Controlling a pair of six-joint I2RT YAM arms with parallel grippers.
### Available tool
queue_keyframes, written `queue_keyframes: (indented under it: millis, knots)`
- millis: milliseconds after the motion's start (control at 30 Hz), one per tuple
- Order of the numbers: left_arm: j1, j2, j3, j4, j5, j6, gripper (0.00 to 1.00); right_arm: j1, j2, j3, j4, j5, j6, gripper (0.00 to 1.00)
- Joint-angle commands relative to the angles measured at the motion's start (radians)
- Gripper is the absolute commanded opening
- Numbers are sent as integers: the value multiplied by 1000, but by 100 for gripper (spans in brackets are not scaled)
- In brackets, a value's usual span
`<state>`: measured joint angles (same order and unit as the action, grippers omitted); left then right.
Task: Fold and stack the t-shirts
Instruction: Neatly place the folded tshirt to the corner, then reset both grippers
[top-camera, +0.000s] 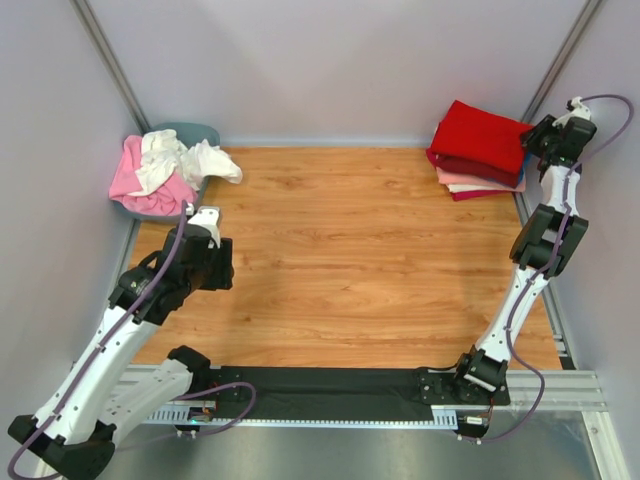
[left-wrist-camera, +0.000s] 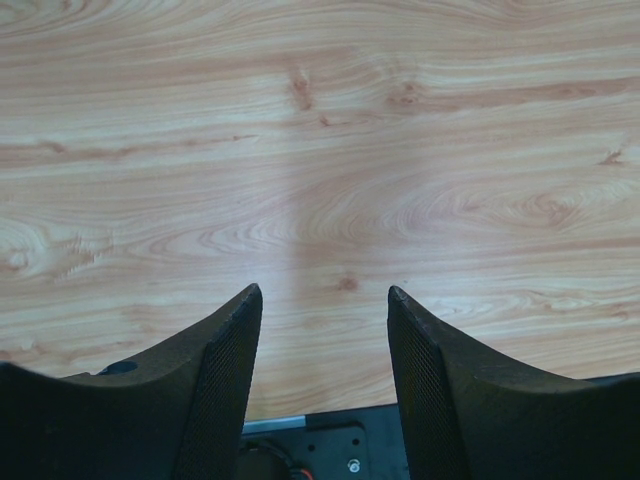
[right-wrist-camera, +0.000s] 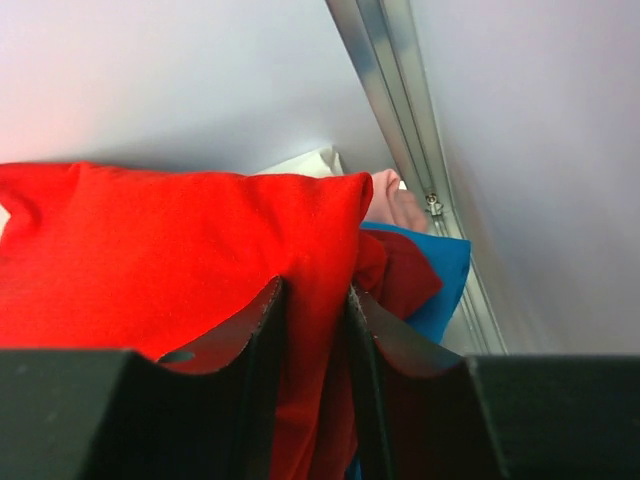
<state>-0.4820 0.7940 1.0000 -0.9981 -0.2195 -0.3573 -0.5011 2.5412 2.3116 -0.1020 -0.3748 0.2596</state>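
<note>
Reading left to right: an unfolded pink shirt (top-camera: 135, 182) and white shirt (top-camera: 207, 160) lie heaped in the grey tub (top-camera: 198, 131) at the far-left corner, apparently awaiting folding. Your left gripper (left-wrist-camera: 325, 293) hangs over bare table (top-camera: 340, 250), fingers spread and empty, probably parked ready for the next shirt. At the far-right corner, the bright red shirt (top-camera: 480, 135) tops the folded stack, askew to the wall. Your right gripper (right-wrist-camera: 315, 288) straddles its edge with narrowly parted fingers; you cannot tell whether they pinch the cloth or merely flank it.
</note>
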Motion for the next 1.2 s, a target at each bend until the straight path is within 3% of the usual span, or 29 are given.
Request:
queue_keyframes:
  millis: [0,167,300,400,633,833,1033,1167]
  knots:
    - [0,-9,0,15,-6,1,60,-214,22,-73,-114,298,193,32]
    - [0,-13,0,16,2,4,60,-215,-5,-144,-114,313,193,37]
    - [0,-45,-1,13,-14,0,60,-215,-44,-196,-160,417,204,65]
    - [0,-65,-3,16,-20,-2,60,-232,-96,-253,-189,488,220,77]
    - [0,-121,-8,18,-20,-3,60,-333,-278,-526,-154,552,455,79]
    - [-1,-180,-11,22,-24,-5,60,-413,-413,-607,-221,619,536,77]
    - [0,-210,-17,30,-20,-2,61,-459,-626,-748,-98,541,659,75]
    - [0,-182,-14,27,-15,-2,61,-455,-723,-755,7,441,730,75]
